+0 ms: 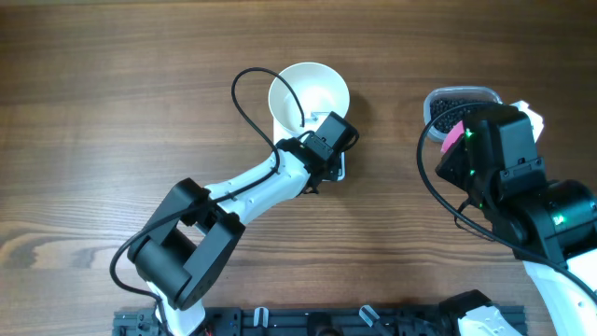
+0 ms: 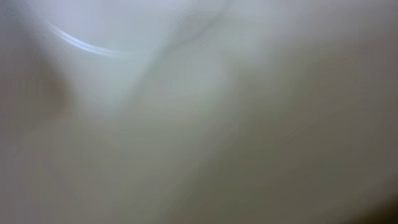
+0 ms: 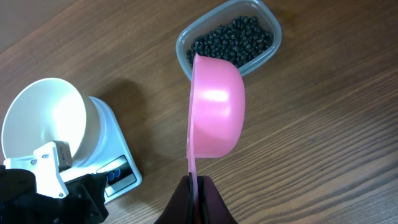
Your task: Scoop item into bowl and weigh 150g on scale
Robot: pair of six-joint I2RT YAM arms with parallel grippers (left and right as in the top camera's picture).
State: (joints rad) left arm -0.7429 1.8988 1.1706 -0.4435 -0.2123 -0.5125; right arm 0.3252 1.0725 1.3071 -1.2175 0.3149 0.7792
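Note:
The white bowl (image 1: 308, 91) (image 3: 43, 118) stands on the white scale (image 3: 115, 152), whose display and blue buttons face the front. My left gripper (image 1: 326, 140) is shut at the scale's front panel, by the buttons. The left wrist view is only a white blur of the bowl wall (image 2: 186, 93). My right gripper (image 3: 198, 186) is shut on the handle of a pink scoop (image 3: 214, 106) (image 1: 453, 138), held on edge just short of the clear tub (image 3: 230, 38) (image 1: 455, 103) of black beans (image 3: 233, 37). The inside of the scoop is hidden.
The wooden table (image 1: 112, 112) stretches bare to the left and between the scale and the tub. The left arm's black cable (image 1: 244, 103) loops beside the bowl. A black rail (image 1: 308, 322) runs along the near edge.

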